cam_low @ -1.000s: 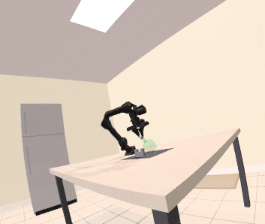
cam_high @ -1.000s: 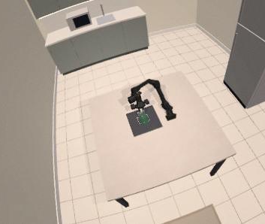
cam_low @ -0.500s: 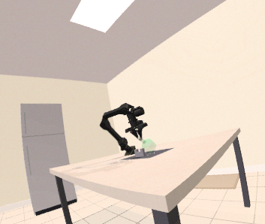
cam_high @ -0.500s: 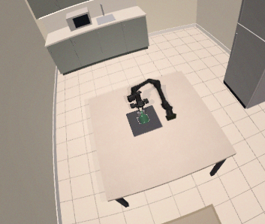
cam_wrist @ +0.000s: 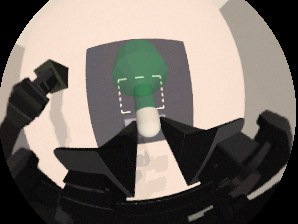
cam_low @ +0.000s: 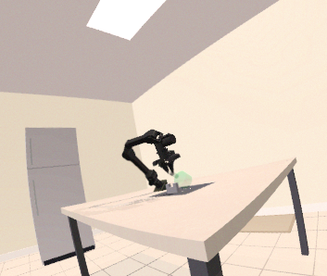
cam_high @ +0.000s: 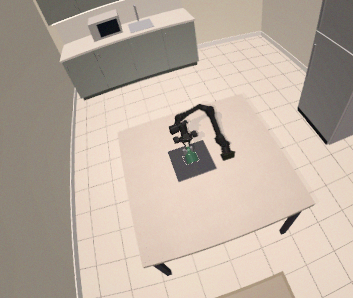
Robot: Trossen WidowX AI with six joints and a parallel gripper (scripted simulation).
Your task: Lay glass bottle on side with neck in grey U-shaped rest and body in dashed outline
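Observation:
The green glass bottle (cam_high: 191, 158) (cam_low: 182, 180) (cam_wrist: 140, 65) is tipped over, with its neck and pale cap toward the gripper and its body pointing away. It appears to be a little above the dark mat (cam_high: 180, 173) (cam_wrist: 100, 65). My gripper (cam_high: 186, 143) (cam_low: 172, 174) (cam_wrist: 148, 121) is shut on the bottle's neck end. The grey U-shaped rest (cam_low: 172, 188) (cam_wrist: 130, 122) is below the neck and mostly hidden in the wrist view. The dashed outline (cam_wrist: 123, 112) shows below and through the glass; in the wrist view the body reaches past its far edge.
The mat lies on the pale table (cam_high: 163, 215) (cam_low: 156, 222). The arm's base (cam_high: 227, 155) (cam_wrist: 56, 75) stands beside the mat. A counter with a microwave (cam_high: 108, 27) and a fridge (cam_high: 335, 70) (cam_low: 56, 190) stand away from the table.

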